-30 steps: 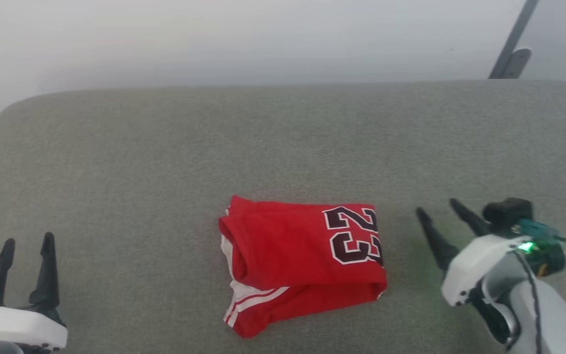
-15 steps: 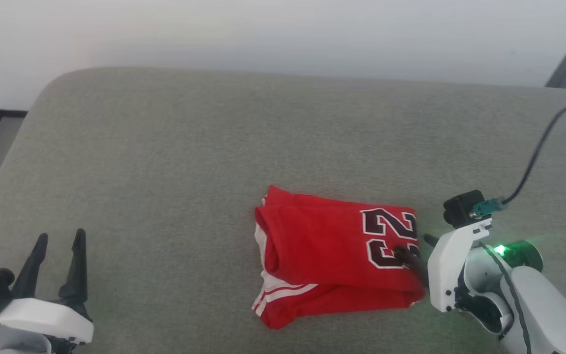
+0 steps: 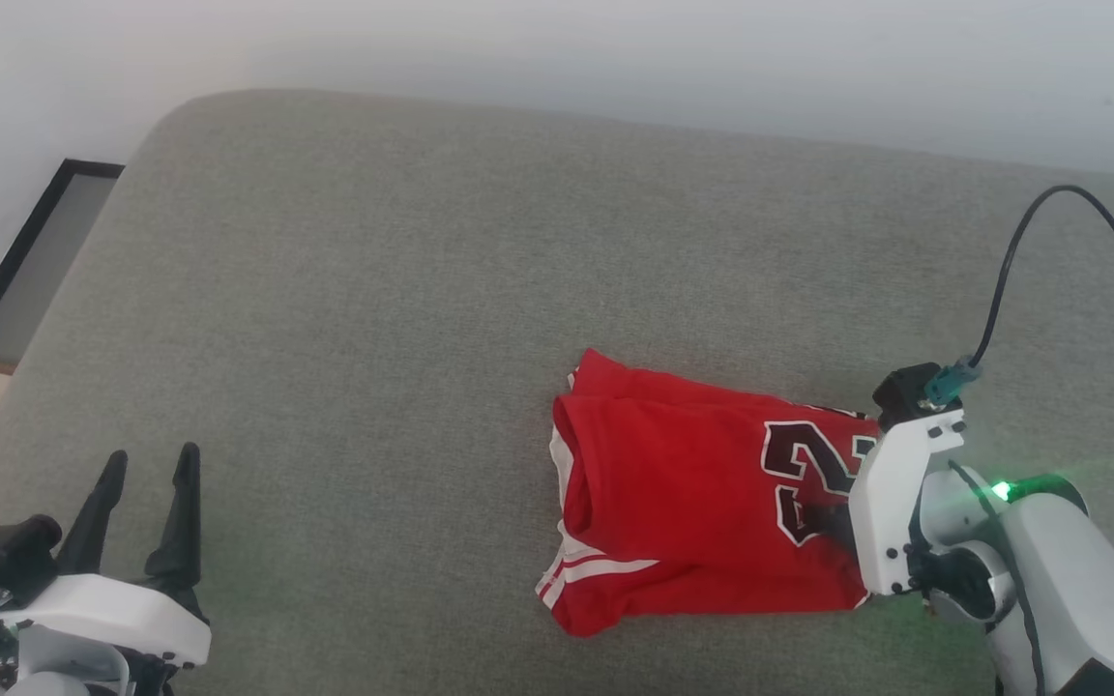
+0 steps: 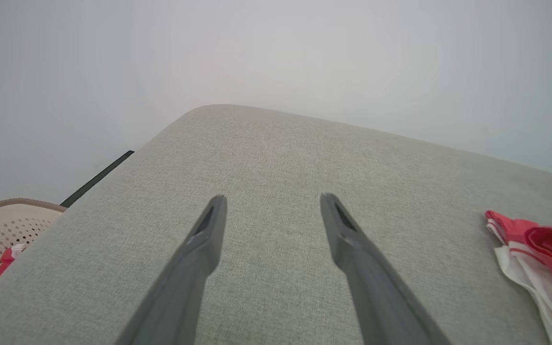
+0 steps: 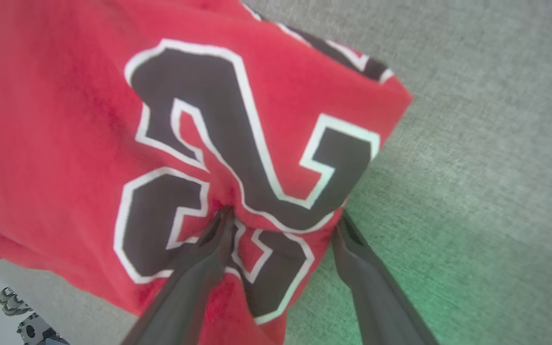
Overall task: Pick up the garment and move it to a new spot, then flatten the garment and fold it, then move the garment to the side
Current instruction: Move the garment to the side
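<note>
Right wrist view: the right pincer stands open at the edge of the garment. Its jaws are spread. One finger presses down on the black, white-outlined "23" print. The other finger sits just off the cloth's edge, on the grey cushion. A small hump of red cloth bulges between the two tips, but they are not closed on it. A green glow falls on the cushion beside that outer finger.

In the head view, the garment lies folded into a compact red block on the right half of the cushion, nearer its near edge than its far one. The numerals are at the end where the right pincer is. The white, red-striped sleeve trim shows at the opposite, near-left corner of the fold. A green light shines on the right wrist, and a black cable arches up from it.

The left pincer is well apart from the garment, near the cushion's near-left corner. Its jaws are spread with nothing between them. Past the cushion's left edge, the left wrist view shows a pale perforated basket with something red in it.
</note>
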Motion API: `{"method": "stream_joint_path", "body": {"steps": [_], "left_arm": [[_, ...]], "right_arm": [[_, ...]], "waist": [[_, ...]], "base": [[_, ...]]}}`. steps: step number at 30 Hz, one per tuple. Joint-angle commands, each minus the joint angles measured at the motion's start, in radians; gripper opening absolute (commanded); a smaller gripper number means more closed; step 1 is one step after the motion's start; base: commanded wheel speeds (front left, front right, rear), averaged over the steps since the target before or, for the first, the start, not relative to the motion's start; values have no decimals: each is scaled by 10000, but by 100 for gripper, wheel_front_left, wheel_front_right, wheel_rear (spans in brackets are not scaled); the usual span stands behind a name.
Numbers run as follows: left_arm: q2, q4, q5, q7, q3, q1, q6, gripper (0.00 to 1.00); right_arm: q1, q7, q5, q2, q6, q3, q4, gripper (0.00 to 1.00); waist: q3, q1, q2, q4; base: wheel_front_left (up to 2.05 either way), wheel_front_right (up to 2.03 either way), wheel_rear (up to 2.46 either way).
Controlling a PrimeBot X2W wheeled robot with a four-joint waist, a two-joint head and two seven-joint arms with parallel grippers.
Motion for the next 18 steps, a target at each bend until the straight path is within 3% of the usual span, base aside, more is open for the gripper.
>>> {"method": "stream_joint_path", "body": {"steps": [1, 13, 18], "left_arm": [[-18, 19, 12, -37, -19, -198, -14, 100], [7, -86, 129, -37, -24, -448, -14, 100], [-15, -203, 251, -37, -145, -730, -14, 100]], "right_arm": [[168, 152, -137, 215, 6, 30, 283, 0], [-131, 590, -1024, -92, -4, -1409, -669, 0], [-434, 788, -1194, -725, -3, -1892, -1154, 0]], "waist": [[34, 0, -1, 53], [192, 0, -1, -563], [408, 0, -1, -1104]], "base": [[0, 0, 0], [0, 0, 0], [0, 0, 0]]}}
